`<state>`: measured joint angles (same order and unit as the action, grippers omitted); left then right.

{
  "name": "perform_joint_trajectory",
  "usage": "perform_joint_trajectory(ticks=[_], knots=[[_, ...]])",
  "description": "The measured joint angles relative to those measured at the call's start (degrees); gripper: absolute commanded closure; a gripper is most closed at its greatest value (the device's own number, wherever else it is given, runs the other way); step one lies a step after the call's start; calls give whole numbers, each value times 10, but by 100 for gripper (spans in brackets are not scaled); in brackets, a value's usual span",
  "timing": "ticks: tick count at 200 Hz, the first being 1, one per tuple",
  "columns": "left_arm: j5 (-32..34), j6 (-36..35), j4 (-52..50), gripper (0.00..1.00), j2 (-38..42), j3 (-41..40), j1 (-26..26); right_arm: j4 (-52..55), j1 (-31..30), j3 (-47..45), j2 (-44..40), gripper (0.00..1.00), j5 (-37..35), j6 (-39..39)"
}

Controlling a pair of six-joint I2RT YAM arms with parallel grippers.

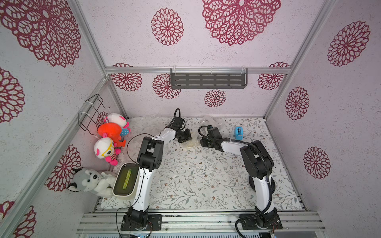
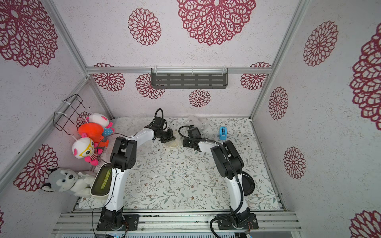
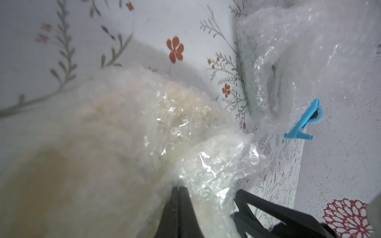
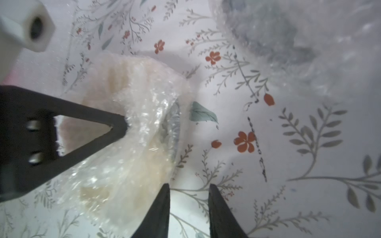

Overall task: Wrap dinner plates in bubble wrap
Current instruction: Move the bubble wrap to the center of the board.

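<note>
Left jaws, lower centre, clamp bubble wrap (image 3: 216, 160) over cream plate (image 3: 61, 169); right jaws part-open, empty. Probably slippery, fragile: grip bunched wrap.

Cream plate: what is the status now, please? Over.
Left fingers shut on bubble wrap. Right fingers open, empty. Cream plate inside the wrap. Blue tape dispenser stands apart.
</note>
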<state>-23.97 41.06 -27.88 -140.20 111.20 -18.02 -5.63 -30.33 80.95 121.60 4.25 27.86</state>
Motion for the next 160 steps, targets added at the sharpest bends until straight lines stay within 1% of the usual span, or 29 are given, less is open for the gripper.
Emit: perform_joint_trajectory(ticks=[8,17,21,30,32,34,36,50,66,83,95,108,122,135,142,152,160], knots=[[1,4,-11,100,-32,63,2,2,-3,-19,-23,45,-17,-3],[3,9,-5,100,-75,135,6,7,-5,-53,-68,41,-39,-8],[3,10,-3,100,-90,160,8,10,-6,-67,-90,37,-49,-12],[4,17,1,98,-123,213,14,12,-9,-97,-141,21,-68,-16],[4,18,1,98,-130,224,16,11,-9,-103,-154,15,-76,-16],[4,21,2,97,-137,234,17,11,-9,-108,-162,5,-78,-18],[3,21,3,96,-143,242,19,10,-10,-113,-173,2,-81,-22],[-2,34,12,92,-169,280,31,1,-9,-154,-257,1,-112,-30],[-13,49,26,85,-174,290,43,-9,-7,-195,-339,1,-144,-35],[-42,65,49,74,-169,290,57,-12,-2,-235,-404,1,-168,-39],[-67,69,70,63,-148,262,64,-12,4,-262,-436,1,-180,-39],[-86,68,97,48,-82,171,72,-9,14,-290,-462,1,-190,-38],[-82,52,104,33,8,75,75,-3,27,-318,-481,1,-200,-38],[-45,29,100,20,107,-5,72,3,38,-336,-492,1,-209,-38],[-15,17,99,14,167,-47,70,7,44,-343,-498,1,-212,-38],[35,5,98,10,247,-97,69,12,51,-353,-507,1,-217,-38],[68,-3,98,8,296,-127,69,16,55,-358,-514,1,-222,-38]])
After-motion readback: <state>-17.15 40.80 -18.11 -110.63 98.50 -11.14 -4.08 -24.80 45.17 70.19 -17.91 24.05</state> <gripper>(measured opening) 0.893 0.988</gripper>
